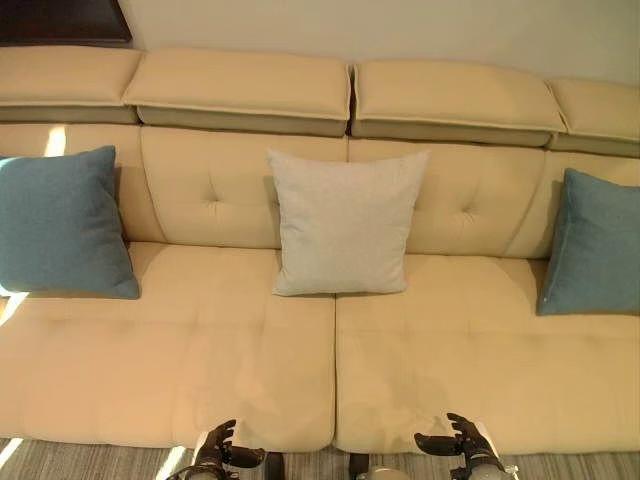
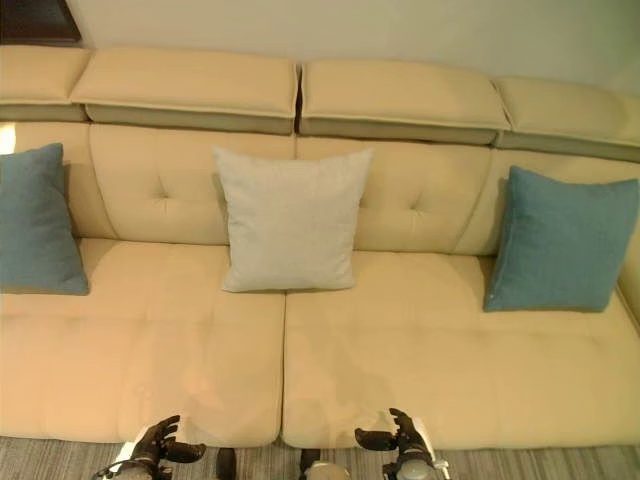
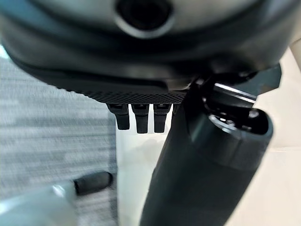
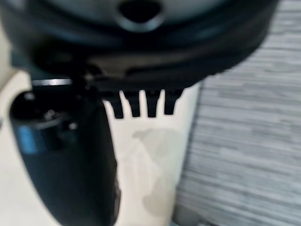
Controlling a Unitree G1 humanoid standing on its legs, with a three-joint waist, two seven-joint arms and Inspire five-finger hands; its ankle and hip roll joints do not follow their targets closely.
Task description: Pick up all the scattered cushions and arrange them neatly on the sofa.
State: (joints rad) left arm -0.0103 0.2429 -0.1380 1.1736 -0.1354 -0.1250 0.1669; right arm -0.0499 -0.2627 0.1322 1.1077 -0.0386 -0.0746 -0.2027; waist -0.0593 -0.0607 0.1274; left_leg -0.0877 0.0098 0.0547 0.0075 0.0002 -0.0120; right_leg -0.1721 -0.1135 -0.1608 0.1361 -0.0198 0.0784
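Observation:
A long beige sofa (image 1: 330,390) spans the view. A pale grey cushion (image 1: 342,222) leans upright against the backrest at the middle. A teal cushion (image 1: 62,222) stands at the left end and another teal cushion (image 1: 598,243) at the right end. My left hand (image 1: 222,454) and right hand (image 1: 462,444) hang low in front of the seat's front edge, both empty with fingers relaxed. In the wrist views the left hand's fingers (image 3: 137,117) and the right hand's fingers (image 4: 141,104) hang straight, holding nothing.
Grey striped carpet (image 1: 90,462) lies in front of the sofa. A dark frame (image 1: 60,20) hangs on the wall at the upper left. Wide bare seat areas lie between the cushions.

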